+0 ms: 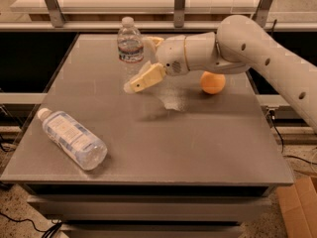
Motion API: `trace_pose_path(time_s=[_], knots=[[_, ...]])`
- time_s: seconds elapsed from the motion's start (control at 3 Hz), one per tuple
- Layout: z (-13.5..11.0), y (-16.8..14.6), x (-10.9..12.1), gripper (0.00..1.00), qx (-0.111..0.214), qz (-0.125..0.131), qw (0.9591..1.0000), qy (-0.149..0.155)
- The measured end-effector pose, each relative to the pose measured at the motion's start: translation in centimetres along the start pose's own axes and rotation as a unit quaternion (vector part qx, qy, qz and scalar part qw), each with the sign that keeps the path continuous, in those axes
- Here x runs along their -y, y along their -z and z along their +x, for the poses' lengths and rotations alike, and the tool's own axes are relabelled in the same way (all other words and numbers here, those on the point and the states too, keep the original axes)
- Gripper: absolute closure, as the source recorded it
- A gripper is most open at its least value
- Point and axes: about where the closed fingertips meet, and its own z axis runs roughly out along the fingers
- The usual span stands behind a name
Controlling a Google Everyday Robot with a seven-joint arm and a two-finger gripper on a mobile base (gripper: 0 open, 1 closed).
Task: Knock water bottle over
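Camera view: the water bottle [130, 42] stands upright near the table's [198, 148] middle. The gripper [147, 61] hovers just beside it, fingers apart. Pushing sideways high up, near the label band, should topple it; contact low down may only slide it.

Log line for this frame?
water bottle upright | gripper open, beside it | big bottle lying | orange partly hidden

Single view: high, front of table [198, 143], angled down, close; claw [140, 64] upper-centre frame.
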Motion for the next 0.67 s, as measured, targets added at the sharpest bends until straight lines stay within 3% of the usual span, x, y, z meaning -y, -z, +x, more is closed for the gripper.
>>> trace_pose_path(time_s=[0.33,0.67], knots=[[-0.89,-1.25,0.53,0.19,0.033,-0.010,0.9994,0.005],[-1.62,-2.10,0.79,0.43,0.056,-0.021,0.9982,0.009]])
